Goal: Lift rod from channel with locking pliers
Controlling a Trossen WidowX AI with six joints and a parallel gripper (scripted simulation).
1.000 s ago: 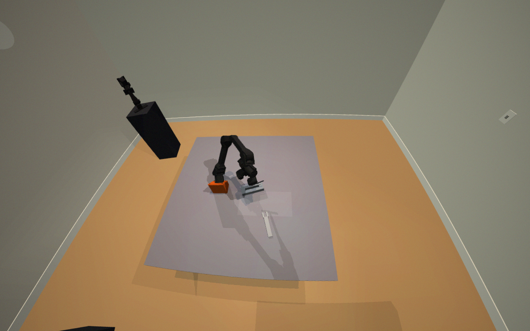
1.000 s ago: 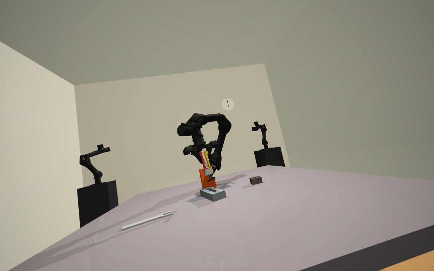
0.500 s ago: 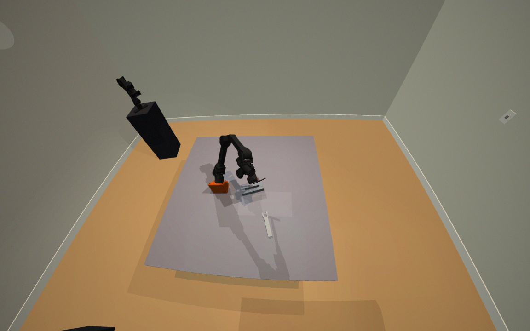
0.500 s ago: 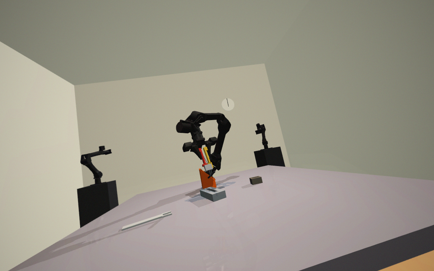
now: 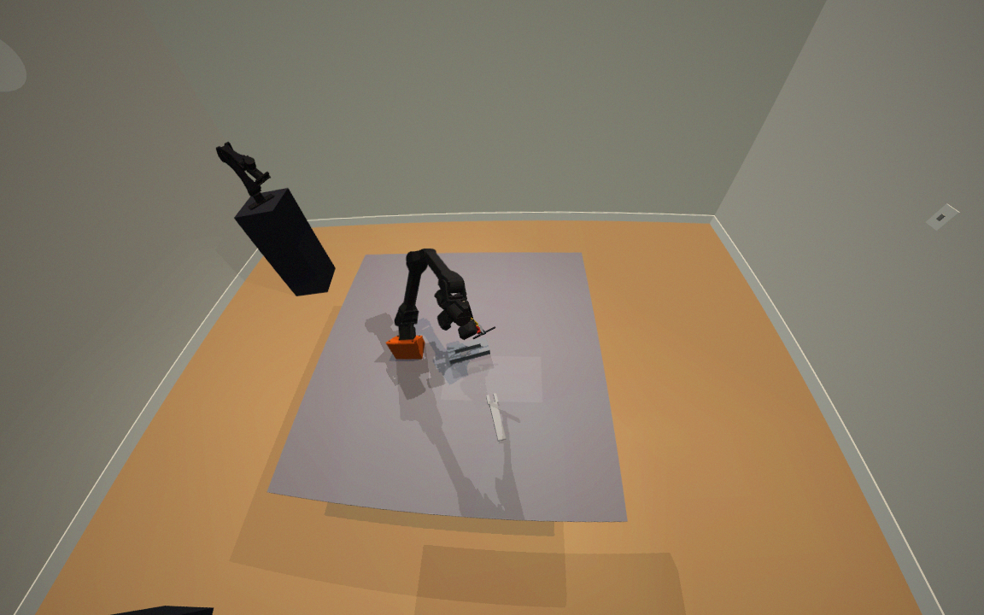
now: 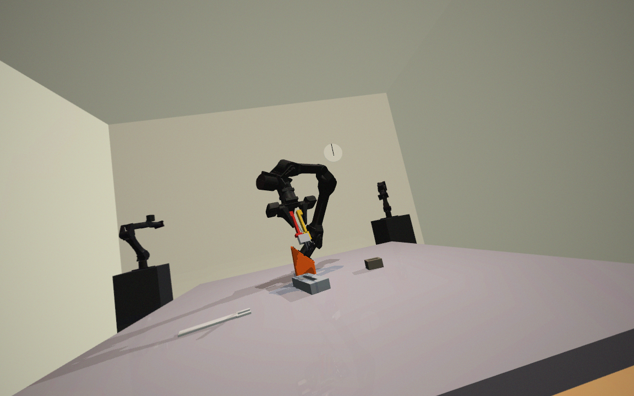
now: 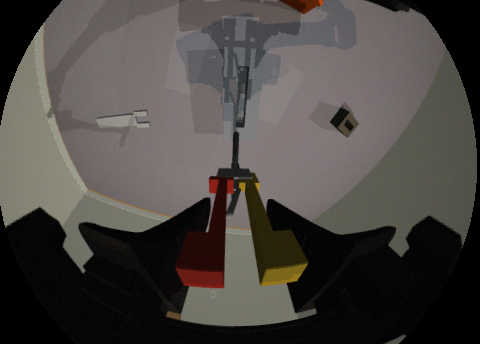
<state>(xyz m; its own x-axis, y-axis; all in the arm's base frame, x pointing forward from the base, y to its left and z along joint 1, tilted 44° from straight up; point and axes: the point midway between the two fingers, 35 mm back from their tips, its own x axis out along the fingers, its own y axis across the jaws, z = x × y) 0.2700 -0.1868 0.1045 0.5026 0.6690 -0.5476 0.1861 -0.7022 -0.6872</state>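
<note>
Hanging inside table (image 5: 571,459) (image 6: 408,320) (image 7: 285,159) edges, pliers (image 5: 477,329) (image 6: 303,238) (image 7: 234,173) clear the block (image 5: 484,352) (image 6: 320,285) (image 7: 228,119).

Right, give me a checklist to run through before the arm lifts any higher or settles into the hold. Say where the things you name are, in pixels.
1. Pincer (image 5: 471,327) (image 6: 300,224) (image 7: 239,203) shut on the locking pliers (image 5: 477,329) (image 6: 303,238) (image 7: 200,254): ok, it grips them by the red and yellow handles.
2. Rod (image 5: 489,329) (image 7: 235,149) carried at the pliers' jaws: ok.
3. Rod out of the channel block (image 5: 472,353) (image 6: 320,286) (image 7: 228,121): ok, it hangs above it.
4. Pliers clicked and locked: cannot tell.
5. Rod at the required height: cannot tell, nothing gives scale.
6. White forked bar (image 5: 497,420) (image 6: 211,323) (image 7: 115,120) away from the channel block: ok.
</note>
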